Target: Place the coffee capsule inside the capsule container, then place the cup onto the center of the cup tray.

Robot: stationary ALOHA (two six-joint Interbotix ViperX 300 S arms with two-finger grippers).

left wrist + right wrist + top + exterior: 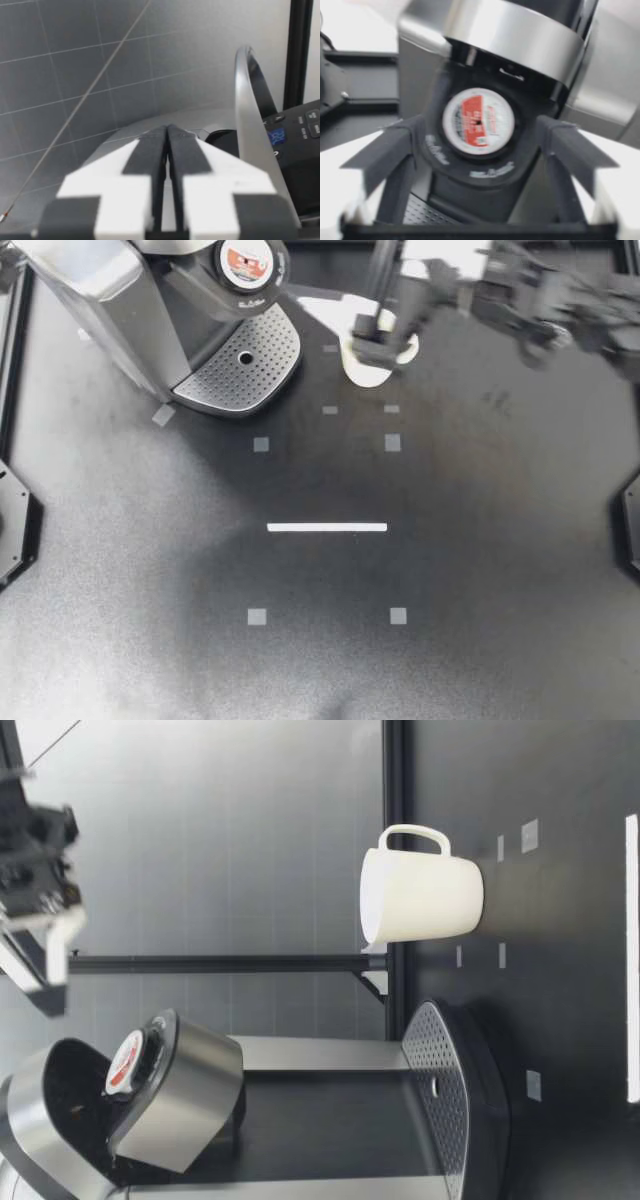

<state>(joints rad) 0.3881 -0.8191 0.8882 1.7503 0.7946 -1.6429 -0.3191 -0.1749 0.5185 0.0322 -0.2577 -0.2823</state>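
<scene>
Capsule (250, 262) sits in the open holder (232, 298) of the machine (110, 290) at the far left corner of the worktop (330, 660). Cup (385, 368) stands upright on the worktop by the far edge, near the tray (240, 370) but off it. My right claw (370, 337) hangs high over the cup, fingers (395, 155) spread wide and empty, aimed at the capsule; my left claw (167, 131) is pressed closed on nothing, up beside the machine's raised lid (247, 125).
</scene>
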